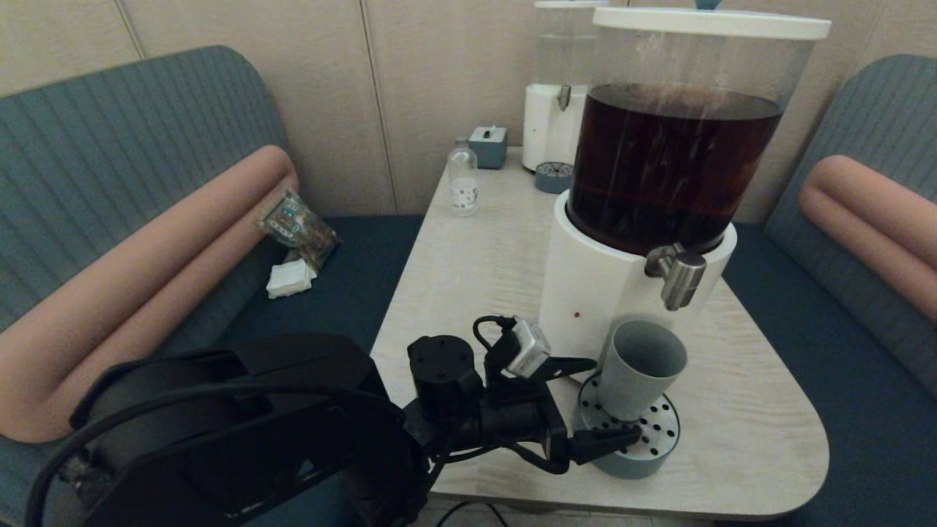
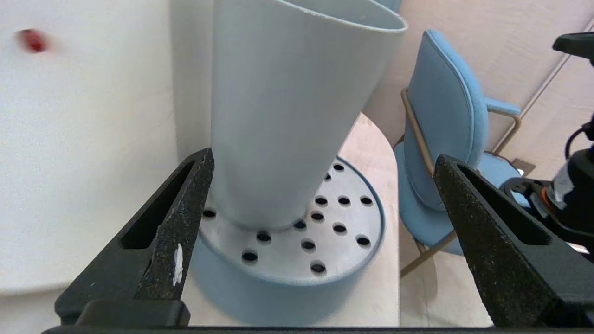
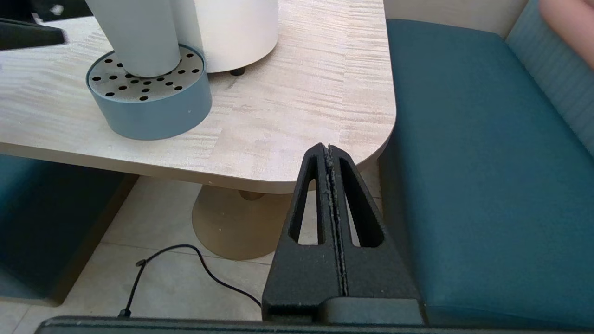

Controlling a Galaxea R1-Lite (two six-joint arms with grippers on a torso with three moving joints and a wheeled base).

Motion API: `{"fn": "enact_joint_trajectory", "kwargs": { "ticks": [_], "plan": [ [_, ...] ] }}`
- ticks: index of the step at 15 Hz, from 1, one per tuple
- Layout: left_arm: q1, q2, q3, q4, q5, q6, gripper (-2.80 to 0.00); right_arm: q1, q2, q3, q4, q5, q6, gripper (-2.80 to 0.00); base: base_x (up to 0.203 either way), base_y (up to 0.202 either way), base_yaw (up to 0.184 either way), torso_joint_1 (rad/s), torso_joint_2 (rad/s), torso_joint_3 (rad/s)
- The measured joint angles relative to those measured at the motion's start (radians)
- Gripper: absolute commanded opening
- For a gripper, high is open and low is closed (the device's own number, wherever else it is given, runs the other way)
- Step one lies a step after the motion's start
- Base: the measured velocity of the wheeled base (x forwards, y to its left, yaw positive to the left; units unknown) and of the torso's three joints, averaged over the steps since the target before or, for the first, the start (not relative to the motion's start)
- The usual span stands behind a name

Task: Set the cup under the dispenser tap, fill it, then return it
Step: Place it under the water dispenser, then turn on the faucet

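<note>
Grey-blue matte plastic cup (image 1: 641, 368) lower centre-right on round perforated drip tray (image 1: 644, 448), below brushed-steel dispenser tap (image 1: 679, 276), left gripper (image 1: 594, 401) jaws wide apart beside it, holding nothing, right gripper (image 3: 329, 155) jaws closed, empty, off the table edge.

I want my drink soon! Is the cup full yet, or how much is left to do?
Done: the cup stands on the drip tray below the dispenser tap. Now: the open left gripper flanks it. Nothing is pouring; it looks empty. Left: filling, returning. The right gripper is parked.
</note>
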Motion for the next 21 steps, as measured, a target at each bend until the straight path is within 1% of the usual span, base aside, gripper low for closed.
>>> {"fn": "enact_joint_trajectory", "kwargs": {
  "ticks": [4,8,9,10,12,14,16,19,20,21],
  "plan": [
    [0.022,-0.074,0.109,0.000,0.000,0.006,0.00,0.000,0.000,0.000,0.000,0.000,0.000,-2.80,0.000,0.000,0.000,0.000,0.00,0.000],
    [0.081,-0.223,0.294,0.000,0.024,0.008,0.00,0.000,0.000,0.000,0.000,0.000,0.000,-2.80,0.000,0.000,0.000,0.000,0.00,0.000],
    [0.108,-0.273,0.345,0.000,0.027,0.007,-2.74,0.000,0.000,0.000,0.000,-0.001,0.000,-2.80,0.000,0.000,0.000,0.000,0.00,0.000],
    [0.135,-0.326,0.395,0.000,0.029,0.007,-2.80,0.000,0.000,0.000,0.000,0.000,0.000,-2.80,0.000,0.000,0.000,0.000,0.00,0.000],
    [0.186,-0.430,0.479,0.000,0.036,0.007,-2.80,0.000,0.000,0.000,0.000,0.000,0.000,-2.80,0.000,0.000,0.000,0.000,0.00,0.000],
    [0.225,-0.538,0.530,0.000,0.071,0.000,-2.80,0.000,0.000,0.000,0.000,0.000,0.000,-2.80,0.000,0.000,0.000,0.000,0.00,0.000],
    [0.252,-0.655,0.561,0.000,0.161,-0.028,-2.80,0.000,0.000,0.000,0.000,0.000,0.000,-2.80,0.000,0.000,0.000,0.000,0.00,0.000],
    [0.276,-0.846,0.588,-0.001,0.330,-0.110,-2.80,0.000,0.000,0.000,0.000,0.000,0.000,-2.80,0.000,0.000,0.000,0.000,0.00,0.000],
    [0.297,-0.907,0.603,-0.001,0.372,-0.130,-2.80,0.000,0.000,0.000,0.000,0.000,0.000,-2.80,0.000,0.000,0.000,0.000,0.00,0.000],
    [0.340,-0.973,0.627,-0.001,0.404,-0.142,-2.80,0.000,0.000,0.000,0.000,0.000,0.000,-2.80,0.000,0.000,0.000,0.000,0.00,0.000]
  ]
}}
